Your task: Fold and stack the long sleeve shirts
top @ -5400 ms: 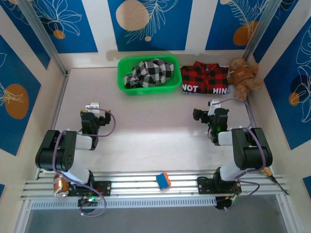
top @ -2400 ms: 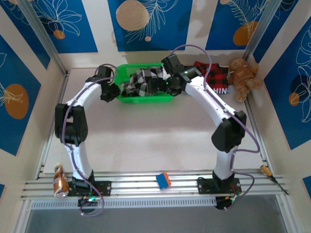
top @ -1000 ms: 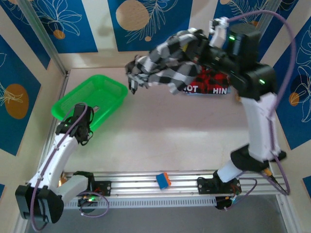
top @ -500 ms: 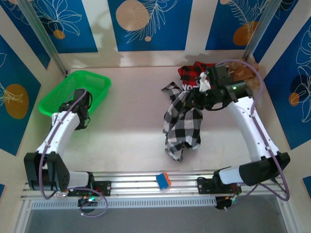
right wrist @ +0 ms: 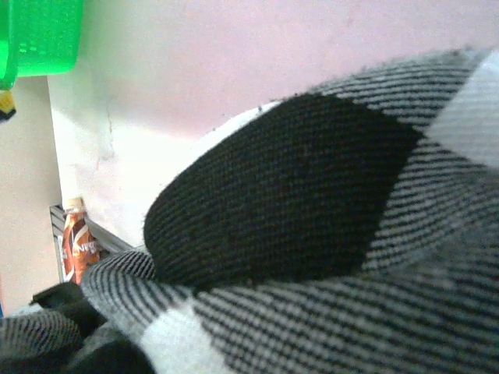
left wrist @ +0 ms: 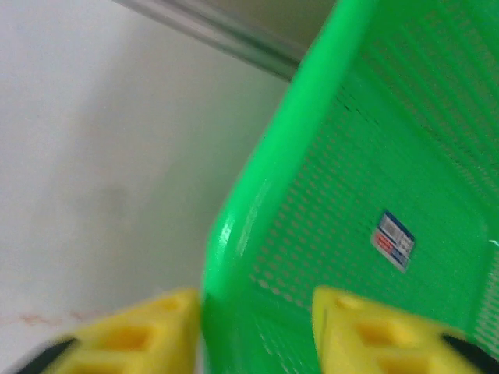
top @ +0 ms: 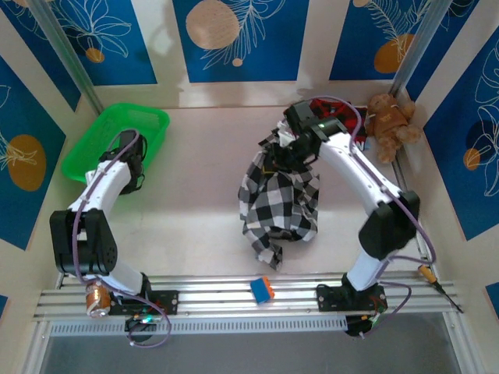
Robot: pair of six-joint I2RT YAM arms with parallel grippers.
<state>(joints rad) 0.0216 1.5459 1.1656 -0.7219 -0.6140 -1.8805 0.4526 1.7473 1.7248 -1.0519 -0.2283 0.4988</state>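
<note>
The black-and-white checked shirt [top: 281,202] hangs from my right gripper [top: 287,152], which is shut on its upper end. Its lower part trails on the table toward the near rail. Close up, the checked cloth [right wrist: 312,234] covers the right fingers. The red-and-black plaid shirt [top: 347,117] lies at the back right, partly behind the right arm. My left gripper [top: 134,149] is at the near rim of the green basket [top: 101,144] at the far left. In the left wrist view the left gripper [left wrist: 253,304] stands open, with the basket rim [left wrist: 234,249] between its yellow fingertips [left wrist: 156,331].
A brown teddy bear [top: 390,125] sits at the back right wall. A blue-and-orange block [top: 262,288] lies on the near rail, with a can [top: 97,298] at the rail's left end and a screwdriver [top: 427,274] at its right end. Bare table lies between basket and shirt.
The right gripper has carried the checked shirt left, so it hangs more over the table's middle. The basket has slid from the back middle to the left wall. The left jaws have parted.
</note>
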